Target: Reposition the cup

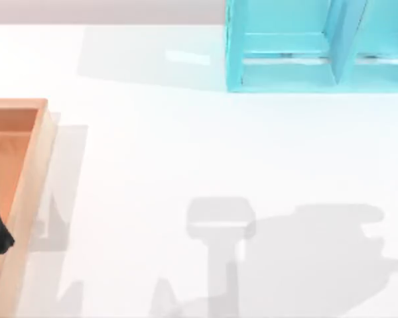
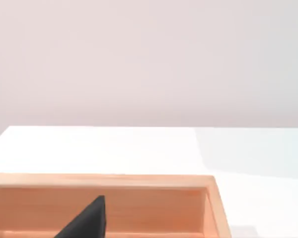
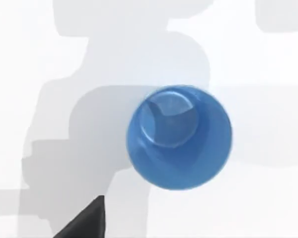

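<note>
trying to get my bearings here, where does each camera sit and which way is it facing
Top view: above the table, looking down at a wooden tray on the left and a light blue shelf at the far right; a dark bit of the left arm crosses the tray.
Left wrist view: on the left arm, looking level over the wooden tray's rim toward the wall; a dark pincer tip pokes in.
Right wrist view: on the right arm, looking straight down into the blue cup, upright on the table.
Shared: the tray appears in the top and left wrist views.

We count one blue cup standing upright on the white table. One wooden tray sits at its left edge, one turquoise shelf unit at its far edge
</note>
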